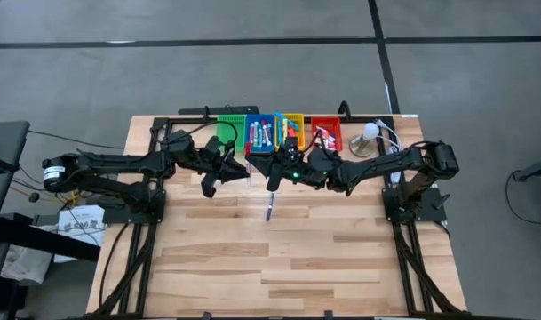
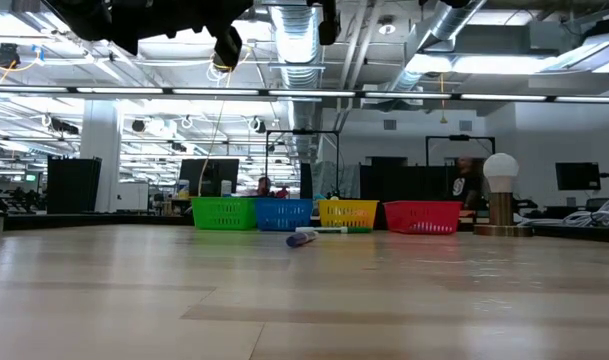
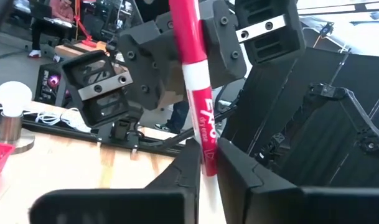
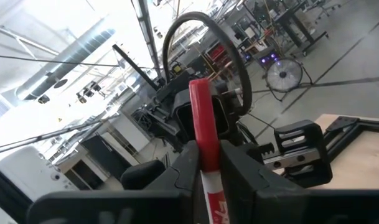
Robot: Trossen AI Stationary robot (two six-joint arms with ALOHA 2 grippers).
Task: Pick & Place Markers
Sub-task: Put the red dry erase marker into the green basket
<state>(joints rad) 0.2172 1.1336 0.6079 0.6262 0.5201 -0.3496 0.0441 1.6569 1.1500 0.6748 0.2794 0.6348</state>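
Both arms meet above the far middle of the tabletop (image 1: 279, 267), just in front of a row of four small bins: a green bin (image 1: 232, 130), a blue bin (image 1: 260, 133), a yellow bin (image 1: 293, 130) and a red bin (image 1: 326, 133). A red marker (image 3: 195, 93) with a white barrel and a red label is gripped from both ends. In the left wrist view, the left hand (image 3: 205, 168) pinches the marker's white barrel between its dark fingers, with the red end standing up past them towards the other arm. In the right wrist view, the right hand (image 4: 206, 163) is pressed onto the same marker, its fingers clamped on the lower part of the red cap. From above, the two hands sit close together over the wood, in front of the blue and yellow bins, which hold further markers; the red bin holds a few as well. A second marker (image 1: 270, 209), blue-capped, lies loose on the tabletop a little nearer than the hands; the low view shows it resting flat in front of the bins. A lamp with a round white bulb (image 1: 369, 133) stands beside the red bin.
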